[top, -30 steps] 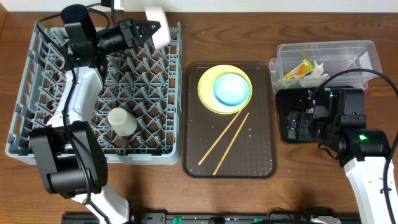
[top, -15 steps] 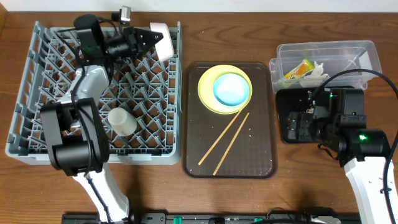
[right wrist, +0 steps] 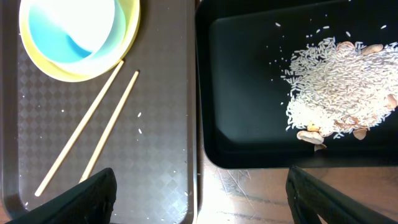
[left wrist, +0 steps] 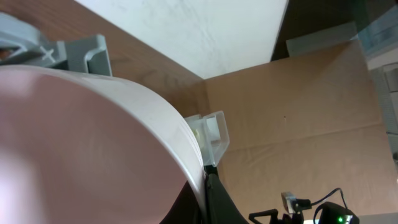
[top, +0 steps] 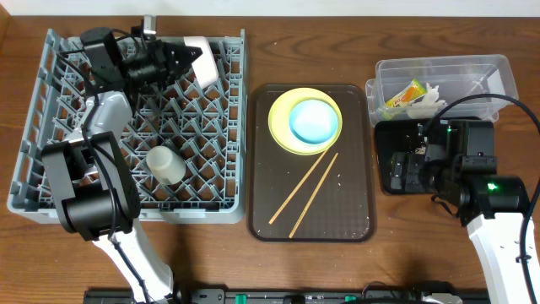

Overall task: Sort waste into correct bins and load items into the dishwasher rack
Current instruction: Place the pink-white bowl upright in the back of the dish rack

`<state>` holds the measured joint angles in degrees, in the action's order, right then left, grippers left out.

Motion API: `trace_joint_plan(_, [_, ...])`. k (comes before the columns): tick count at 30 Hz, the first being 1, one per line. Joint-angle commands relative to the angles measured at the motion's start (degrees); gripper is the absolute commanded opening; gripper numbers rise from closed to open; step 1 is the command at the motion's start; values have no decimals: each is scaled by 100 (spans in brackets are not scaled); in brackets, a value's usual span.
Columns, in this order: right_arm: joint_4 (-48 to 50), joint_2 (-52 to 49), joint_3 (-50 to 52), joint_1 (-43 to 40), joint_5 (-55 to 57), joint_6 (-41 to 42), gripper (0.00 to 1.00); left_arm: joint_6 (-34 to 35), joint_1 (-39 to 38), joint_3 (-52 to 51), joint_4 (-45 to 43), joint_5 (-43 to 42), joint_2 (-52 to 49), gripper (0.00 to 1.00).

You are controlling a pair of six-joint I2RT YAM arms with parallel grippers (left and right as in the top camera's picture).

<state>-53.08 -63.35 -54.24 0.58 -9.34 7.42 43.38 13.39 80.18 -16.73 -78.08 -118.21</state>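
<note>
White bowl (top: 204, 67) pinched at rim by left gripper (top: 191, 56), just beyond its tips, over rack's (top: 34, 101) back-right pegs. Prob. on edge.

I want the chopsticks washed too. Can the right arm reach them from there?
Probably yes. The right gripper is open at the brown tray's edge, and the chopsticks lie bare on it, with nothing on top.

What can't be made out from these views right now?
Left wrist: the blurred white bowl fills the frame's lower left, hiding most of the dishwasher rack.
Overhead: the right arm covers the right gripper and much of the black tray.
Right wrist: the frame edge cuts off the black tray's right side and part of the rice grains.
</note>
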Motion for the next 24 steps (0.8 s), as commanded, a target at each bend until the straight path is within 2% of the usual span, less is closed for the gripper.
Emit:
trace_joint_plan(1, [-28, 13, -20, -52, 31, 68, 85, -345, 35, 13, 199, -144, 22, 6])
trace_joint_plan(8, [-33, 13, -20, -52, 28, 66, 85, -1257, 260, -24, 1220, -50, 22, 7])
trace_joint_plan(12, [-31, 13, -20, -52, 28, 66, 85, -1790, 409, -24, 1858, -31, 22, 37])
trace_joint_plan(15, [-31, 13, -20, -52, 31, 68, 85, -1971, 492, -24, 2304, 138, 22, 51])
trace_joint_plan(21, [-35, 13, -20, -52, 31, 66, 85, -2065, 557, -24, 2643, 258, 59, 61])
trace_joint_plan(24, [-39, 13, -20, -52, 28, 68, 85, -2070, 557, -24, 2763, 461, 170, 72])
